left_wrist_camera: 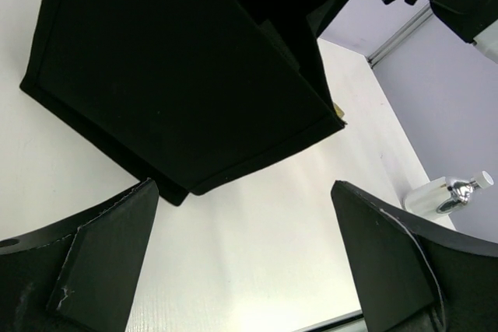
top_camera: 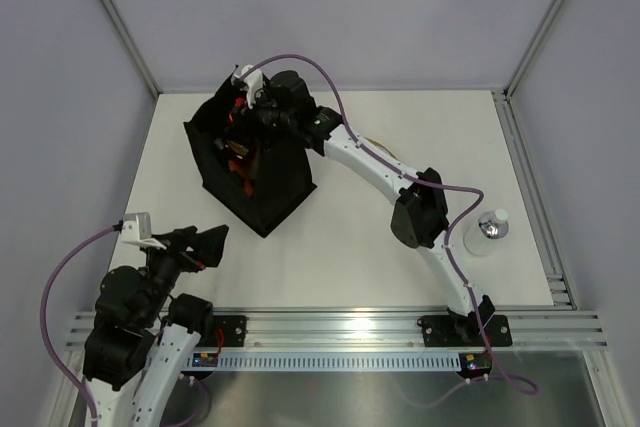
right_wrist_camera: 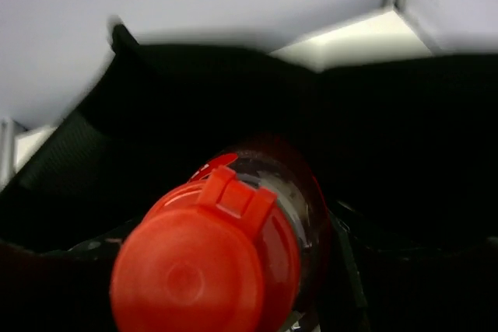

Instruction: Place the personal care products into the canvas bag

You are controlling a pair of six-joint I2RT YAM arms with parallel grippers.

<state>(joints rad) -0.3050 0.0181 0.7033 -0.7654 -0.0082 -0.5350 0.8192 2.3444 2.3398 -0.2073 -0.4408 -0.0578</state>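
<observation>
The black canvas bag (top_camera: 275, 182) stands open at the back left of the table and fills the top of the left wrist view (left_wrist_camera: 179, 75). My right gripper (top_camera: 241, 133) reaches down into the bag's mouth, letting go of a maroon bottle with a red flip cap (right_wrist_camera: 210, 270). The bag's dark inside (right_wrist_camera: 405, 153) surrounds the bottle. Red and orange items (top_camera: 238, 162) show inside the bag. A silvery bottle with a white cap stands at the right of the table and also shows in the left wrist view (left_wrist_camera: 436, 198). My left gripper (left_wrist_camera: 249, 262) is open and empty, in front of the bag.
A metal rail (top_camera: 340, 330) runs along the near edge of the table. Grey walls and corner posts (top_camera: 120, 17) close in the back and sides. White tabletop (top_camera: 350, 247) lies between the bag and the silvery bottle.
</observation>
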